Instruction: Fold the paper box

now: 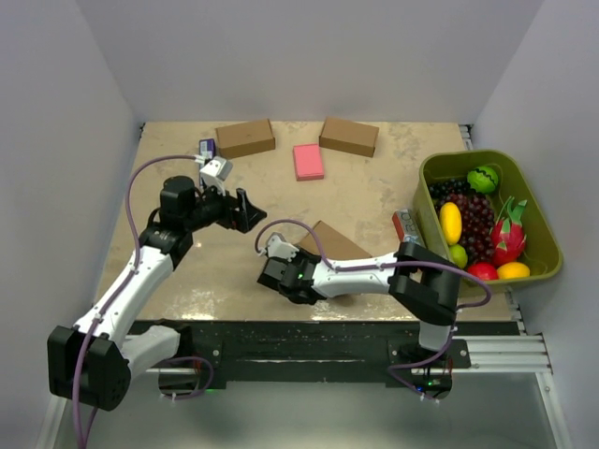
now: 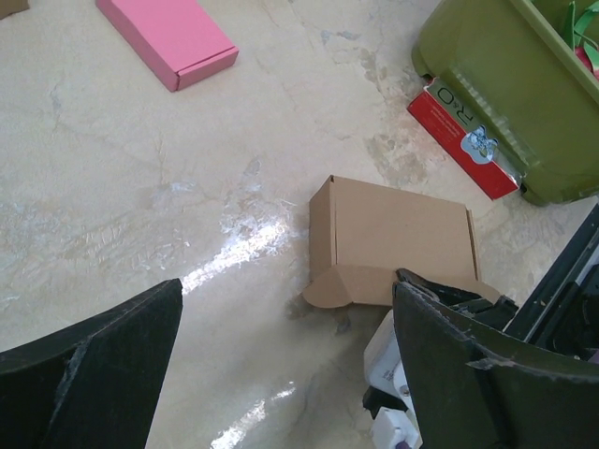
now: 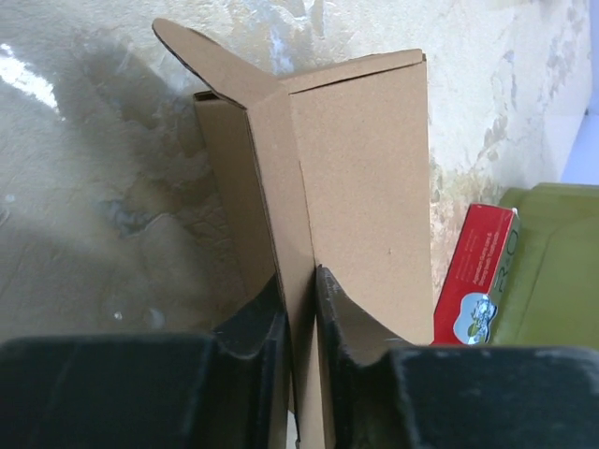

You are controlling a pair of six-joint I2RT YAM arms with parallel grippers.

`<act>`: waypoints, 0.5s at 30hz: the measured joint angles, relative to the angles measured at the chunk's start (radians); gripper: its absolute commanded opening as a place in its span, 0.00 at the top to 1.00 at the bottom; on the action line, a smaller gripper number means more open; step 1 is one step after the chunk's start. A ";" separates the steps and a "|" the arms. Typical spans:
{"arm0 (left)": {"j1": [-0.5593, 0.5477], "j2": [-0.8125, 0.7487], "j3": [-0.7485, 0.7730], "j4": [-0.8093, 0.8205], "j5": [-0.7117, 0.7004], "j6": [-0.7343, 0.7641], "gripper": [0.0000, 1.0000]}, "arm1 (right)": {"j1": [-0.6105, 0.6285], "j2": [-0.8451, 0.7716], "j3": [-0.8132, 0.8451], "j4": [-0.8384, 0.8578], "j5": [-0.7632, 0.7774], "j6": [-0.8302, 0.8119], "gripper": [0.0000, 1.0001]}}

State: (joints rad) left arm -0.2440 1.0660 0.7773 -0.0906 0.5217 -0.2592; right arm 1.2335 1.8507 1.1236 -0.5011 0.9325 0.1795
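Note:
The paper box [image 1: 335, 239] is a part-folded brown cardboard mailer lying in the middle of the table, with a rounded tab sticking out at its near left corner. It also shows in the left wrist view [image 2: 398, 234]. My right gripper [image 1: 301, 265] is shut on one upright flap of the paper box [image 3: 365, 168]; in the right wrist view that gripper [image 3: 299, 276] has a black finger pressed against each face of the cardboard. My left gripper [image 1: 245, 210] hangs open to the left of the box, and nothing lies between the fingers of that gripper [image 2: 287, 290].
Two closed brown boxes [image 1: 245, 137] [image 1: 349, 137] and a pink box [image 1: 308, 161] lie along the back. An olive green basket [image 1: 429, 173] of fruit stands at the right, with a red packet [image 1: 402, 224] leaning against it beside the paper box.

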 measured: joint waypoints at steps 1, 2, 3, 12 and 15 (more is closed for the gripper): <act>0.001 -0.001 -0.003 0.000 0.001 0.002 0.02 | -0.002 -0.010 0.000 -0.003 -0.016 -0.008 0.89; 0.001 -0.004 -0.006 0.000 0.002 0.009 0.02 | -0.005 -0.023 0.000 -0.005 -0.039 -0.016 0.92; 0.001 -0.006 -0.008 -0.002 0.003 0.010 0.02 | -0.008 -0.035 0.000 -0.008 -0.065 -0.023 0.93; 0.002 -0.045 -0.012 0.002 0.011 0.018 0.02 | -0.051 -0.166 0.000 -0.013 -0.271 -0.079 1.00; 0.002 -0.047 -0.015 0.006 0.014 0.018 0.02 | -0.064 -0.182 0.000 -0.014 -0.309 -0.084 1.00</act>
State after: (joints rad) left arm -0.2424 1.0187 0.7620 -0.0845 0.5362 -0.2417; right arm 1.1698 1.6691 1.1236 -0.5148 0.6239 0.0956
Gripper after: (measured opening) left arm 0.977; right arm 0.015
